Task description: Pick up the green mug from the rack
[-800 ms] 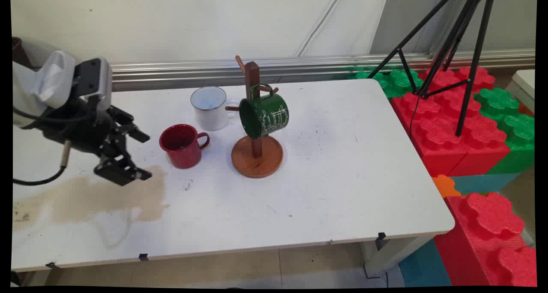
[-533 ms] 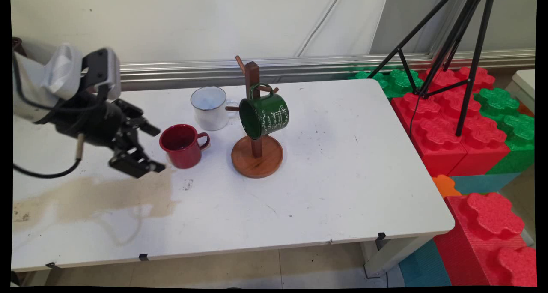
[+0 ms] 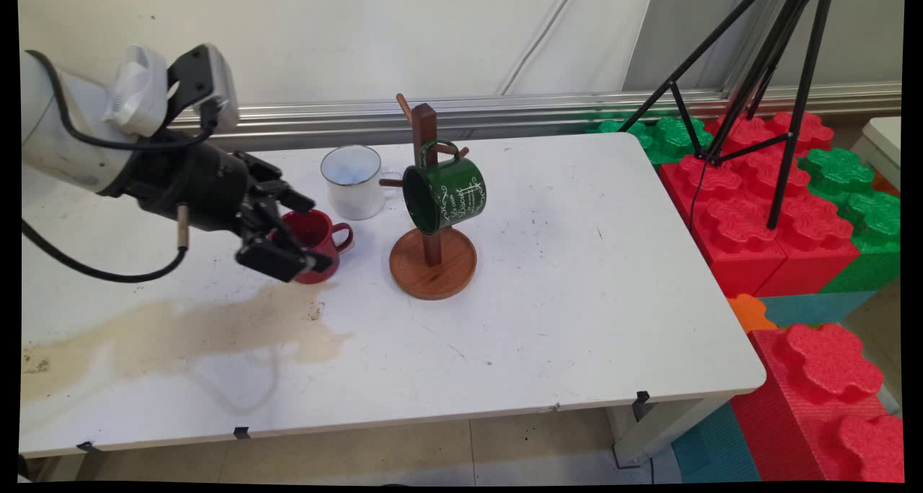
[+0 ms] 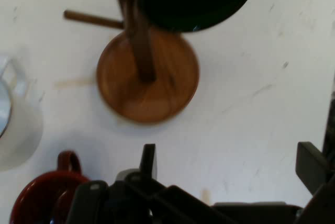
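Fingers (image 4: 149,161) stand wide apart on the black two-finger pincer (image 3: 314,235), and nothing is held between them. The pincer hangs well above the table, tilted down and toward the right of the main view. It is just beside the round red enamel mug with a loop handle (image 3: 328,242) and covers that mug's left side from the standing camera. In the hand view the pincer (image 4: 230,156) shows bare table in its gap, while the red mug (image 4: 44,198) lies outside the left-hand finger, so the fingers are not around it. Whether a finger touches the mug's rim I cannot tell.

Behind the red mug, near but apart, a white enamel mug with a dark rim (image 3: 353,187) stands upright. To its right is a brown wooden mug tree with a round base and pegs (image 3: 433,266). A dark green enamel mug with white lettering (image 3: 447,194) hangs from one peg by its handle, mouth tilted toward the camera. A black cable (image 3: 94,271) loops down from the arm.

The white table (image 3: 577,298) is scuffed, with the arm's wide tan shadow (image 3: 180,327) spread over its near left part, below the pincer. A metal rail (image 3: 505,111) runs along the pale wall behind. At the right a black tripod (image 3: 757,68) stands among large red foam blocks (image 3: 743,219) and green foam blocks (image 3: 858,190).
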You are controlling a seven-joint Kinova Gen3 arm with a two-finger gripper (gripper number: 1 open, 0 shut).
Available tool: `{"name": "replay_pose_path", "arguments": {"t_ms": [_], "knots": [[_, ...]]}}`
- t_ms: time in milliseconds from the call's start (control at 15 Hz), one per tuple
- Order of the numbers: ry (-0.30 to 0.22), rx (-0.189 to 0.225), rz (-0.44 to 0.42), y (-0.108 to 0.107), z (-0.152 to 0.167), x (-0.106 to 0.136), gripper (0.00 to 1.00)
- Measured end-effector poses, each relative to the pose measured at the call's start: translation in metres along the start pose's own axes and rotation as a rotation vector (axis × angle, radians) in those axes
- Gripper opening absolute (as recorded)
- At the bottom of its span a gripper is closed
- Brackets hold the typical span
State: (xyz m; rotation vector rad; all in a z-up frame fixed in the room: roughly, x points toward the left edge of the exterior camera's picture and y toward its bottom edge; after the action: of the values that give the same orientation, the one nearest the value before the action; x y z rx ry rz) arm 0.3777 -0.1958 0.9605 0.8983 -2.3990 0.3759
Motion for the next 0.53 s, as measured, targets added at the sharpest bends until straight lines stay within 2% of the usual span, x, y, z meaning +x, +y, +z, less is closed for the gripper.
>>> {"name": "replay_pose_path", "arguments": {"t_ms": [533], "knots": [[0.108, -0.038, -0.082, 0.017, 0.010, 0.025, 1.00]]}}
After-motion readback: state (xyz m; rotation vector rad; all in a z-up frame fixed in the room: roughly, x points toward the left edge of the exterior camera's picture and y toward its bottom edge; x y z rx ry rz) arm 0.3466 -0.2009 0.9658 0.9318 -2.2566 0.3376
